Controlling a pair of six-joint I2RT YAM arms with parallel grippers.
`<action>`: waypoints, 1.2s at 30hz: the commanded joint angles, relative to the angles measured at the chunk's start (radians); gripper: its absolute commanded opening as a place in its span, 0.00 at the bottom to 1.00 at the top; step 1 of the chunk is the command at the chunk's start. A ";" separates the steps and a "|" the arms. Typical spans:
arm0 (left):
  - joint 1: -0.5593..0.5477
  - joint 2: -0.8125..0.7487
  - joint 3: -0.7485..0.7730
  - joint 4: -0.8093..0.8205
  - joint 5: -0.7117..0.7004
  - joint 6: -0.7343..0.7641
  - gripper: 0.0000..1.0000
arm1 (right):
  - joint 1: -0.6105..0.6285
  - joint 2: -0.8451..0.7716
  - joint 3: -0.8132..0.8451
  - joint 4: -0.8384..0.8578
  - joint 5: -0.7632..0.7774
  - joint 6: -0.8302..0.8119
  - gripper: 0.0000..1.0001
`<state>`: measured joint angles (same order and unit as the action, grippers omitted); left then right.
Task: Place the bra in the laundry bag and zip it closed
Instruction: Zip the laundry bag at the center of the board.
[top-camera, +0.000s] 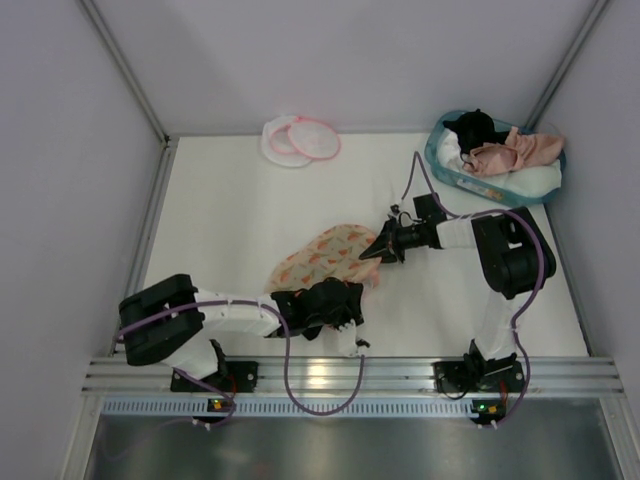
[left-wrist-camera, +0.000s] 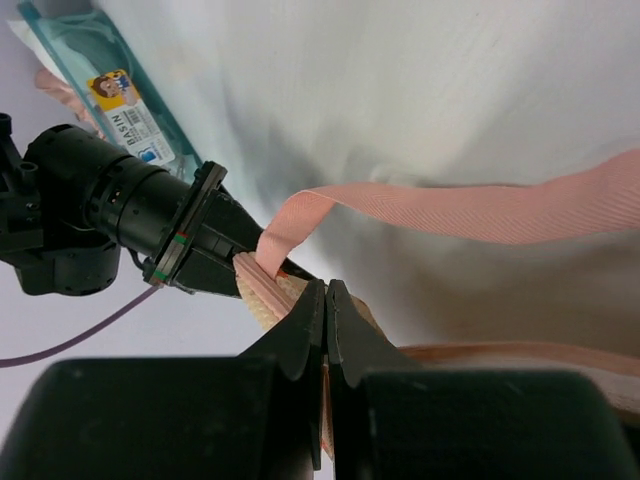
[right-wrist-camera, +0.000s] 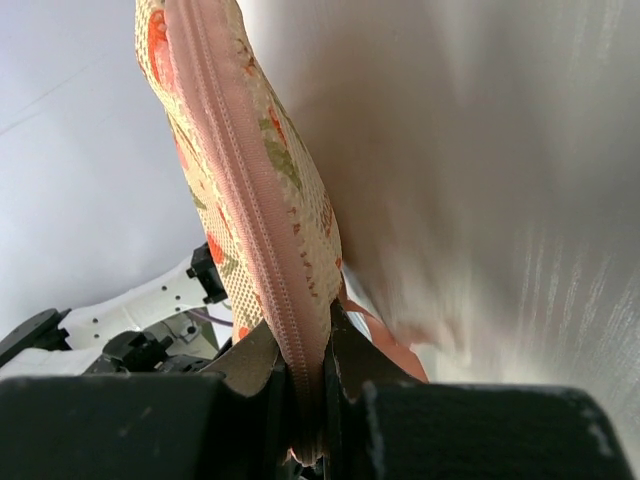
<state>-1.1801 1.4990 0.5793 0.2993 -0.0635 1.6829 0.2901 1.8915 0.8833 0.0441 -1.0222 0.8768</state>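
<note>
pink cloth (top-camera: 515, 152) sits in far-right basket (top-camera: 497, 196), nearer r gripper (top-camera: 368, 252), yet r gripper & l gripper (top-camera: 348, 298) both clench orange-printed bra (top-camera: 325, 255) mid-table.

Your left arm (top-camera: 230, 316) lies low along the near edge, elbow folded at the left and forearm reaching right. The left gripper (left-wrist-camera: 325, 292) has its jaws pressed together. Your right arm (top-camera: 505, 255) rises at the near right, bends over and points left. The right gripper (top-camera: 370, 251) is clamped on the trim of the printed padded piece (right-wrist-camera: 250, 180).
</note>
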 joint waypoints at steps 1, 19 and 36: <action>-0.003 -0.055 0.039 -0.179 0.059 -0.081 0.00 | -0.015 -0.020 0.060 -0.004 -0.021 -0.032 0.00; -0.006 -0.172 0.148 -0.647 0.363 -0.368 0.00 | -0.074 0.057 0.180 -0.142 0.014 -0.170 0.00; 0.075 -0.057 0.502 -0.690 0.373 -0.984 0.48 | -0.085 0.153 0.403 -0.343 0.043 -0.393 0.16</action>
<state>-1.1484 1.4433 0.9504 -0.4061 0.2600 0.9504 0.2161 2.0201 1.1824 -0.2401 -0.9752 0.5983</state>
